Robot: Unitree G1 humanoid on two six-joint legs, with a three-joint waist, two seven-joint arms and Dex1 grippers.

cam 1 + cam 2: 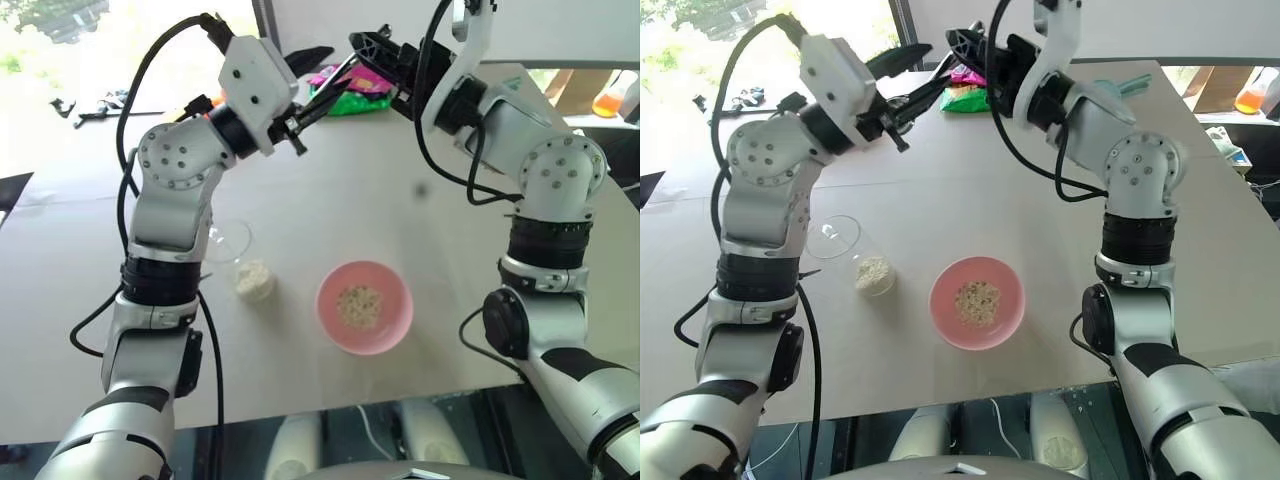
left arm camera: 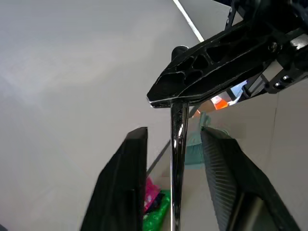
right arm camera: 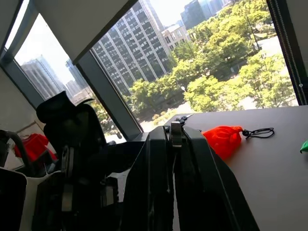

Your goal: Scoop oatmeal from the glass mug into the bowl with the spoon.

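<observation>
Counts, table and above it:

- Round pink bowl (image 1: 365, 306): 1, with pale flakes inside.
- Small clear glass mug (image 1: 243, 262): 1.
- Heaps of pale beige oatmeal flakes: 2, one in the mug (image 1: 254, 280), one in the bowl (image 1: 359, 304).
- Slim shiny silver metal spoon (image 2: 176, 159): 1.
- Two-fingered black grippers: 2, left (image 2: 174, 180) and right (image 3: 176, 144).
- Green and pink crinkled packets (image 1: 968, 92), far side of the table: 1 cluster; separate pieces cannot be counted.
- Orange crumpled pouch with black cord (image 3: 224, 139): 1.
- Teal plastic scoop (image 1: 1124, 87): 1, partly hidden.
</observation>
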